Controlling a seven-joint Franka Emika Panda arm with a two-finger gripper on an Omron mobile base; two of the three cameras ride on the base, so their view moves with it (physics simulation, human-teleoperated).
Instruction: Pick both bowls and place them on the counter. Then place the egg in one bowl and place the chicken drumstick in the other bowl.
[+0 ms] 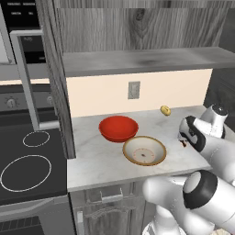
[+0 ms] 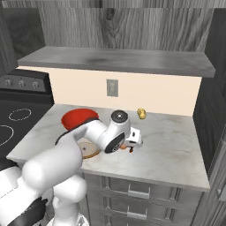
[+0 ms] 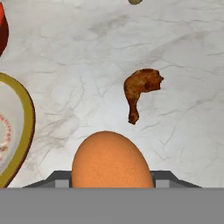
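The red bowl [image 1: 118,128] and the beige bowl [image 1: 144,150] both sit on the counter [image 1: 96,163], the beige one nearer its front edge. The claw [image 3: 108,175] holds the egg [image 3: 108,159] above the marble, right of the beige bowl; the chicken drumstick [image 3: 139,89] lies beyond. Carry the egg level over a bowl's middle and lower it close before letting go, so it cannot roll out.

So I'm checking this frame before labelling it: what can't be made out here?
- Jaws' contact with the smooth orange-tan egg: cut off by the hand view's bottom edge, so the grip is unclear.
- Beige brown-rimmed bowl: mostly hidden behind the arm in the right base view.
- Reddish-brown chicken drumstick: mostly hidden behind the wrist in the left base view.
- Small yellow object by the wall: too small to identify.
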